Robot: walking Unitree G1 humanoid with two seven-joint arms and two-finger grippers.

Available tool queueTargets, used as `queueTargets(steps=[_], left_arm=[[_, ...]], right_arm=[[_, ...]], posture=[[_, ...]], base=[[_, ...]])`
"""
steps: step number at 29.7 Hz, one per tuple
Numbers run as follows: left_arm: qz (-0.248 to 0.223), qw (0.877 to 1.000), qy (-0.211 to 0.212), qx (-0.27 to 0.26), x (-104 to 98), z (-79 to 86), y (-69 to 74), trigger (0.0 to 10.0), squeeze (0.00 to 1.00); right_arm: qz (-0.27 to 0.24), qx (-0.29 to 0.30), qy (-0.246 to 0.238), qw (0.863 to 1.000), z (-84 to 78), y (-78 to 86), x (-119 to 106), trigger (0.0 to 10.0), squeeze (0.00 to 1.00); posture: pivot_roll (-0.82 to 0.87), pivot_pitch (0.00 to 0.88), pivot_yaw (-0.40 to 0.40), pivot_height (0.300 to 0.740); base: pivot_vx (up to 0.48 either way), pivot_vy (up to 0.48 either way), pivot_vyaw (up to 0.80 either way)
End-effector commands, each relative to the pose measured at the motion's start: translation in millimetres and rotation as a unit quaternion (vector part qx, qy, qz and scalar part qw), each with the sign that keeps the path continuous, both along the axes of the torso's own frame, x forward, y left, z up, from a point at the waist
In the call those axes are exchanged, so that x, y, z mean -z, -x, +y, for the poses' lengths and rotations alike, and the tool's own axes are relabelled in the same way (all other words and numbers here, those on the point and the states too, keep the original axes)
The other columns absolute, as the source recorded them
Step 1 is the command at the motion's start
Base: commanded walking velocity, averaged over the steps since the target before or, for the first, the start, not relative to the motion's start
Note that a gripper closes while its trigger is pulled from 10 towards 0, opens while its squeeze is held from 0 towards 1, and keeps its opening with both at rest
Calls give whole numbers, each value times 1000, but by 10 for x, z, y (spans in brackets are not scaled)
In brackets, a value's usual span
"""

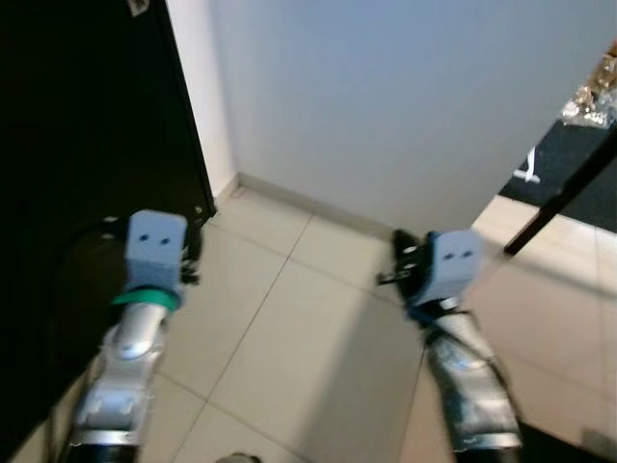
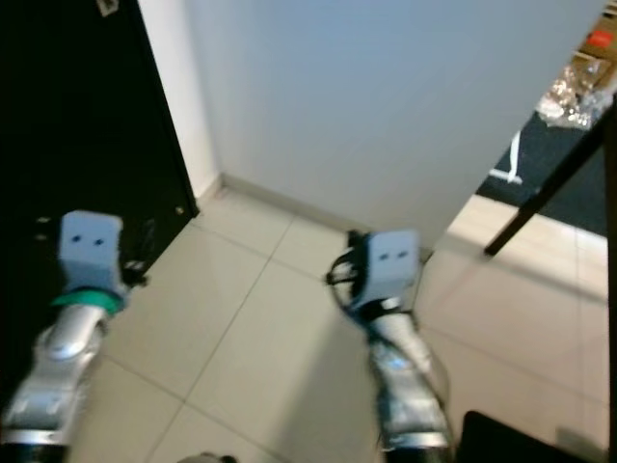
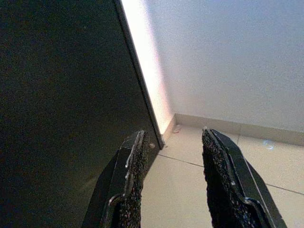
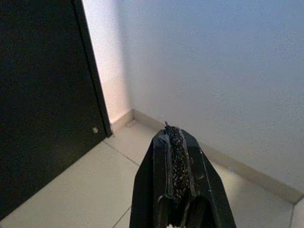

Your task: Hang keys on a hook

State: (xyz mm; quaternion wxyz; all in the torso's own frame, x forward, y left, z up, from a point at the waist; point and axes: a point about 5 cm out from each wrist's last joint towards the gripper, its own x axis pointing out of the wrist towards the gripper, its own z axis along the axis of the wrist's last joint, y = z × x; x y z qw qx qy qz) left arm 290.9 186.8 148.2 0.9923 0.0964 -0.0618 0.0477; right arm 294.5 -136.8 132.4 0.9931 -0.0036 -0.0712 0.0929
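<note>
My left gripper [image 3: 173, 134] is open, its two black fingers [image 3: 134, 164] well apart with nothing between them. It points at the corner where a black door [image 3: 66, 104] meets a white wall [image 3: 228, 61]. My right gripper [image 4: 170, 127] is shut, the pads pressed flat together, and I cannot make out anything held in them. It hangs over the tiled floor [image 1: 289, 328] facing the same corner. In the eye views both arms reach forward, the left wrist [image 1: 154, 249] by the door and the right wrist [image 1: 448, 265] in front of the wall.
The black door [image 1: 87, 145] stands at the left and the white wall [image 1: 386, 96] with a beige baseboard [image 1: 308, 204] straight ahead. At the right, a dark slanted table leg [image 1: 564, 198], a dark mat [image 1: 569, 164] and clutter [image 1: 598, 92] lie past the wall's end.
</note>
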Motion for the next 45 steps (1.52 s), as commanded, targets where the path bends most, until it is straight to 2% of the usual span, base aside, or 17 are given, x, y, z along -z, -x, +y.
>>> queueTargets(steps=[1, 15, 17, 20, 23, 24, 29, 31, 37, 43, 45], left_arm=[[2, 1000, 5, 12, 20, -61, 9, 10000, 0], [9, 1000, 3, 23, 27, -79, 12, 10000, 0], [16, 999, 13, 34, 40, -107, 14, 10000, 0], [65, 993, 77, 65, 127, -211, 23, 10000, 0], [69, 992, 78, 68, 127, -226, 16, 10000, 0], [60, 994, 62, 73, 98, -238, -2, 10000, 0], [52, 994, 46, 88, 71, -251, -23, 10000, 0], [56, 990, 37, 124, 54, -304, -30, 10000, 0], [53, 987, 26, 152, 0, -360, -35, 10000, 0], [-3, 993, -6, 120, -156, -327, -77, 10000, 0], [-3, 993, -6, 120, -156, -327, -77, 10000, 0]], right_arm=[[9, 17, 5, 1000, -98, 22, 50, 10000, 0], [16, 16, 0, 1000, -79, 34, 76, 10000, 0], [18, 16, -2, 1000, -76, 35, 83, 10000, 0], [23, 17, -9, 1000, -73, 33, 94, 10000, 0], [23, 17, -9, 1000, -72, 29, 92, 10000, 0], [22, 17, -10, 1000, -66, 25, 88, 10000, 0], [21, 17, -11, 1000, -58, 23, 85, 10000, 0], [19, 18, -11, 1000, -59, 22, 79, 10000, 0], [18, 22, -11, 1000, -78, 21, 72, 10000, 0], [12, 28, -8, 999, -105, 18, 51, 10000, 0], [12, 28, -8, 999, -105, 18, 51, 10000, 0]], posture=[[0, 84, 83, 740], [4, 91, 88, 740], [6, 91, 88, 740], [6, 91, 88, 740], [6, 89, 90, 740], [7, 87, 92, 740], [6, 85, 94, 740], [4, 85, 95, 740], [1, 86, 99, 740], [-8, 77, 103, 740], [-8, 77, 103, 740]], base=[[472, 0, 0], [442, 0, -79], [0, 0, -800], [0, 0, -800], [0, 0, -800], [0, 0, -800], [0, 0, -800], [0, 0, -800], [0, 0, -800], [0, 0, -800], [0, 0, -800]])
